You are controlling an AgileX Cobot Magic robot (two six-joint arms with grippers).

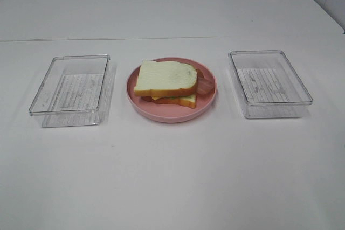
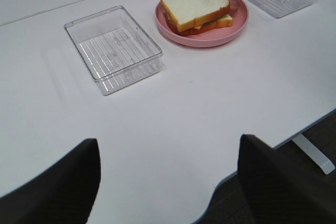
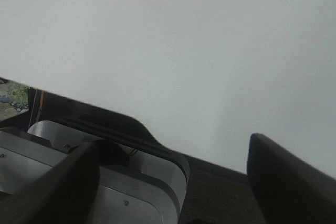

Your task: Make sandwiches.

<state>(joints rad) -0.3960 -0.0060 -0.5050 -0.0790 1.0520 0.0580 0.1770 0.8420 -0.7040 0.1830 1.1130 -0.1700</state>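
The sandwich (image 1: 166, 83) sits assembled on a round pink plate (image 1: 207, 103) at the middle of the white desk (image 1: 172, 176). Its top bread slice is skewed a little over the lower one, with a yellow cheese edge and a sliver of green showing between them, and brown bacon poking out on the side toward the right tray.

Two clear plastic trays flank the plate. The left tray (image 1: 70, 91) lies near the plate with a narrow strip of bare desk between them; the right tray (image 1: 269, 83) stands a little farther off. Neither touches the plate, and both sit well in from the side edges of the desk.

A wide band of bare surface runs from the plate and trays to the near edge, and another stretches behind them toward the far edge.

The left claw (image 2: 168, 182) hangs over the near edge, its dark fingers (image 2: 63, 182) spread wide and holding nothing. The right claw (image 3: 173, 182) also stands wide and empty, over the rim of the desk, with a grey robot base (image 3: 105, 192) showing beneath.
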